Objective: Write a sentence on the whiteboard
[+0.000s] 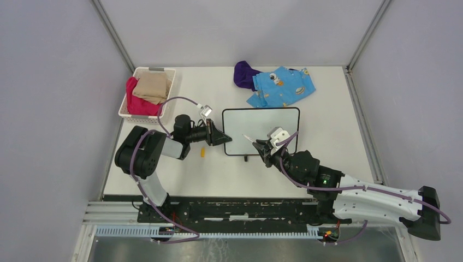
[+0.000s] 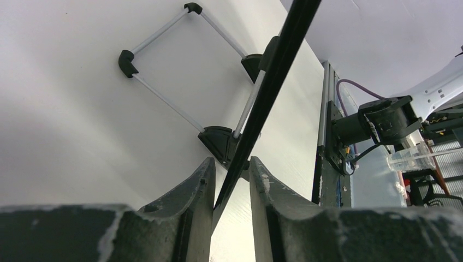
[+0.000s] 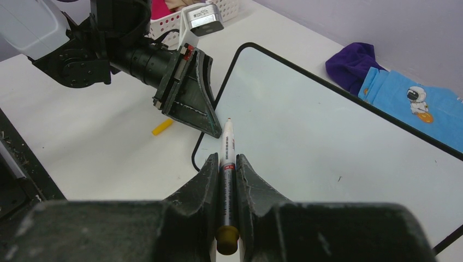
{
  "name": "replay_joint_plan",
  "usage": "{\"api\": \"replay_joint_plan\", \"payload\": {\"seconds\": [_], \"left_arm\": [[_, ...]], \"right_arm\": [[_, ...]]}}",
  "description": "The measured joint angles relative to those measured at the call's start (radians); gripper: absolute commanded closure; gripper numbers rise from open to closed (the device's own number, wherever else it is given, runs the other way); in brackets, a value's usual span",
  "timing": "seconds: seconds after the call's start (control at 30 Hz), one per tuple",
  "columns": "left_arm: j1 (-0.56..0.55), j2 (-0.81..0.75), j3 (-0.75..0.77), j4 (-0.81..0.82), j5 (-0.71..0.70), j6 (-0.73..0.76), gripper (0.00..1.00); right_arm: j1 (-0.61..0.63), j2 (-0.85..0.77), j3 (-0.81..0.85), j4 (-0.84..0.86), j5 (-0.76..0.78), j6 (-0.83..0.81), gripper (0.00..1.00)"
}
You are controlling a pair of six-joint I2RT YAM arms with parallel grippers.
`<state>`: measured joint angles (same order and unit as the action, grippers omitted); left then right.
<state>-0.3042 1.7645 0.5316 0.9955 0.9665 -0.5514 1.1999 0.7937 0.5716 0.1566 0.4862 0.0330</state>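
Now my right tool (image 3: pixel 226 164), clamped on the marker (image 3: pixel 227 139), should lower its tip lightly onto the blank whiteboard (image 1: pixel 262 128) on the tabletop (image 1: pixel 327 164). My left tool (image 2: pixel 232 174) straddles the board's frame edge; whether it is clamped there I cannot tell.

The whiteboard (image 1: pixel 261 128) is showing a smooth, glossy white face, and its thin black frame is looking like plastic. The tabletop (image 1: pixel 327 169) is looking matt and white. The marker (image 3: pixel 227 144) is showing a smooth plastic barrel. The jaws are looking dark, matt and rough, with pale scuffing along their edges. The basket (image 1: pixel 143 72) is looking like perforated white plastic, and the beige fabric (image 1: pixel 152 86) in it and the blue patterned cloth (image 1: pixel 281 86) are both looking soft and matt.
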Motion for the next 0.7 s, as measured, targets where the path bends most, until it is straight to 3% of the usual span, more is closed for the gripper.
{"api": "replay_joint_plan", "payload": {"seconds": [0.37, 0.7], "left_arm": [[-0.001, 0.003, 0.014, -0.026, 0.004, 0.019, 0.77], [-0.002, 0.003, 0.022, -0.044, 0.005, 0.050, 0.80]], "right_arm": [[0.000, 0.000, 0.000, 0.000, 0.000, 0.000, 1.00], [0.000, 0.042, 0.004, 0.002, 0.062, -0.002, 1.00]]}}
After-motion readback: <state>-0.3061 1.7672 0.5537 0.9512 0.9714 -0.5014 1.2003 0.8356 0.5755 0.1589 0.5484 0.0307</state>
